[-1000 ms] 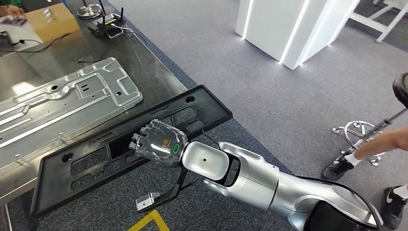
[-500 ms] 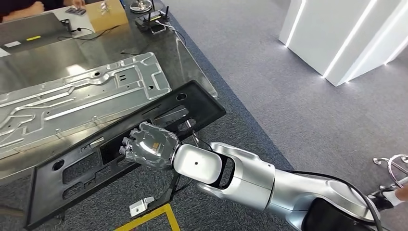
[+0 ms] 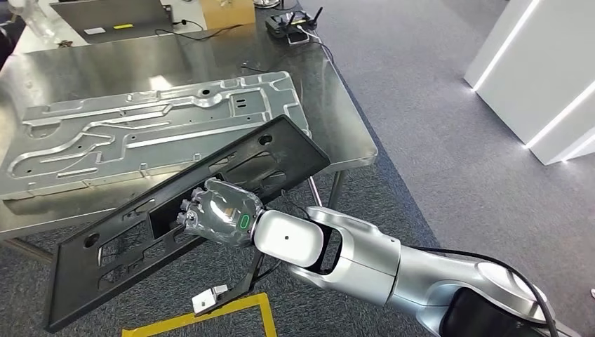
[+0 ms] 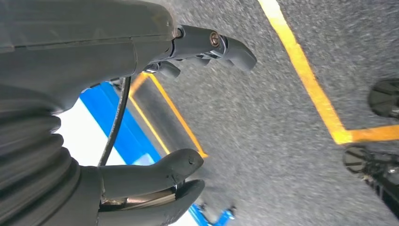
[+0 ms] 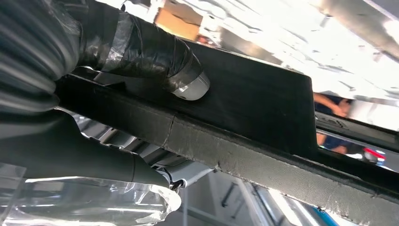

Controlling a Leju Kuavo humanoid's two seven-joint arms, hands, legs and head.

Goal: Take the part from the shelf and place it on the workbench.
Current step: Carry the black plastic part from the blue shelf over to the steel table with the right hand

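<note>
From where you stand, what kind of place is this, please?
Probably a workshop or a robot test hall. A steel workbench carries a pressed metal panel, the right hand holds a long black plastic part, and yellow tape marks the grey carpet.

1. Head view: high, angled forward and down over the steel workbench [image 3: 337, 119] near its right corner.
2. Right wrist view: very close behind the right hand [image 5: 94, 94], against the long black plastic frame [image 5: 263, 108]; both views share this frame [image 3: 175, 217].
3. Left wrist view: behind the left hand [image 4: 117, 108], facing grey carpet floor [image 4: 263, 122].
</note>
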